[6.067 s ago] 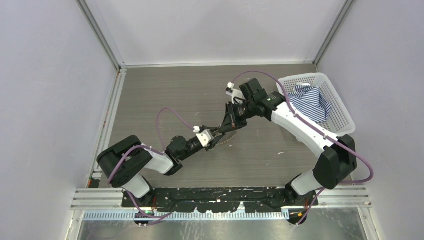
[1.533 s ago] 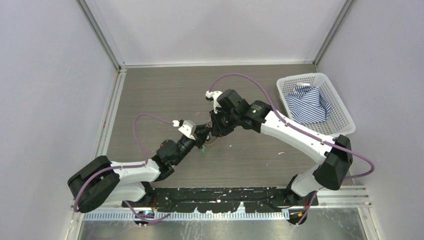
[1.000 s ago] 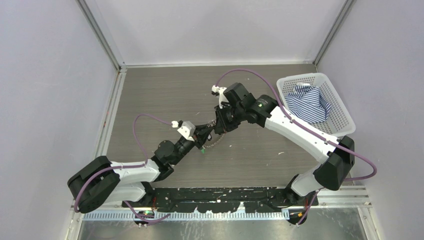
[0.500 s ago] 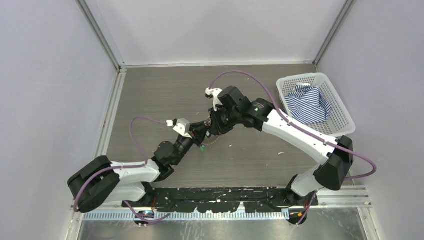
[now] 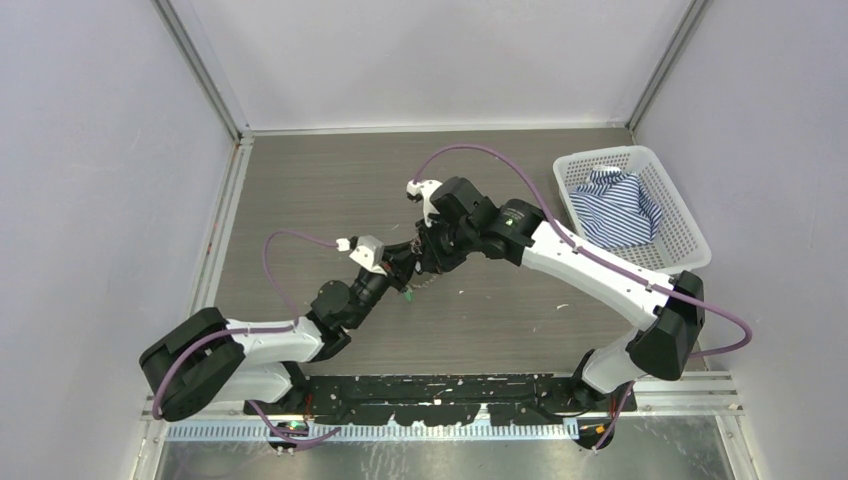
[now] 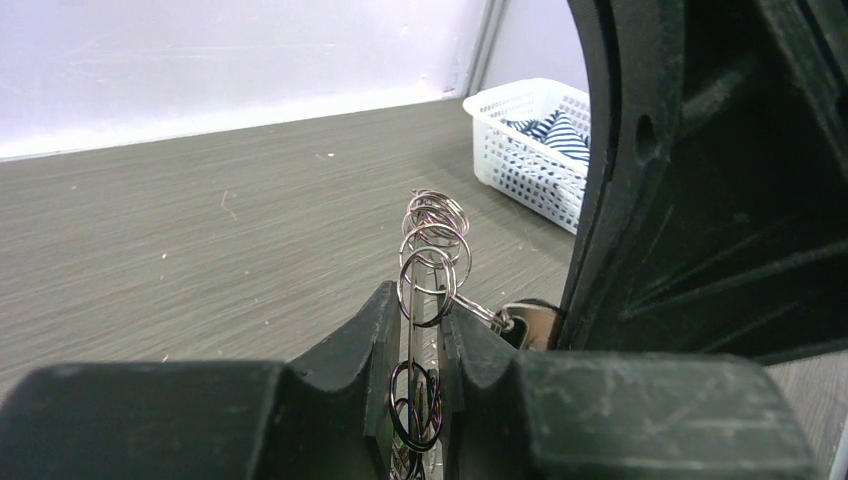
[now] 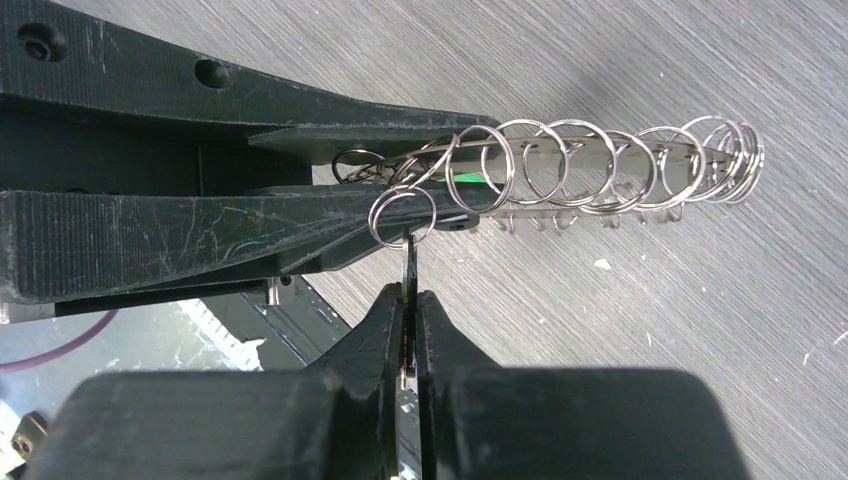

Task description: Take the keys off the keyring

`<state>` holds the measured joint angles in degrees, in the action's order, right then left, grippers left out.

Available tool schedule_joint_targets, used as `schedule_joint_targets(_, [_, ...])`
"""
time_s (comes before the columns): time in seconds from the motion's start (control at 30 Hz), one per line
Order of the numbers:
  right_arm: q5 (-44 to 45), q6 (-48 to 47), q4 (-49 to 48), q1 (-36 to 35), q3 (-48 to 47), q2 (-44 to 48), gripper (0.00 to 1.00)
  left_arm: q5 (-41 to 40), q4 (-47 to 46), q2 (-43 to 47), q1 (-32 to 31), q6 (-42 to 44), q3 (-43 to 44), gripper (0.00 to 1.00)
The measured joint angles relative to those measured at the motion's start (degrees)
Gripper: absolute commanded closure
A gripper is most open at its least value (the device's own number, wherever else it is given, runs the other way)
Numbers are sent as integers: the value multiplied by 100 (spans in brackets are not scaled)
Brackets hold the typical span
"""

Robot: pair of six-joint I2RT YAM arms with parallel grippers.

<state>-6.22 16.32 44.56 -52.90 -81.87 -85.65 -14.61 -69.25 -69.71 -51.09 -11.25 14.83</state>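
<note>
The keyring (image 7: 560, 170) is a silvery ring strung with several small split rings, held in the air over the table. My left gripper (image 6: 420, 312) is shut on it, clamping it edge-on between both fingers. My right gripper (image 7: 410, 297) is shut on a thin dark key (image 7: 409, 262) that hangs from one small ring (image 7: 403, 215) at the left gripper's fingertips. A green key head (image 7: 462, 180) shows behind the rings. In the top view the two grippers meet at mid-table, the left gripper (image 5: 397, 268) touching the right gripper (image 5: 425, 252), with the green key (image 5: 408, 296) dangling below.
A white plastic basket (image 5: 690, 225) holding a blue striped cloth (image 5: 615, 205) stands at the back right; it also shows in the left wrist view as the basket (image 6: 520, 150). Grey walls and metal rails border the wooden table (image 5: 320, 190).
The right arm has swung slightly left and the left gripper has shifted with it. The left gripper has closed on the keyring; the right gripper's hold is the same.
</note>
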Motion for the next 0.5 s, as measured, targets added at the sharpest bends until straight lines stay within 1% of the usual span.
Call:
schedule_joint_targets(0.03, [2,0,85,15,-44,0,99,76,-35,-24,0,15,0,99])
schedule_joint_targets(0.13, [-31,-7,350,120,-208,0,99,317,-166,-116,22,122,0,89])
schedule_joint_targets(0.2, [-76,-22,540,195,-341,-2,99,490,-282,-210,48,179,0,77])
schedule_joint_targets(0.27, [-142,-46,675,251,-439,-4,99,664,-426,-332,70,273,0,68])
schedule_joint_targets(0.37, [-234,-72,887,350,-494,-26,99,892,-557,-529,114,409,0,62])
schedule_joint_targets(0.5, [-332,-81,1084,485,-479,-68,99,1294,-640,-828,138,509,-2,59])
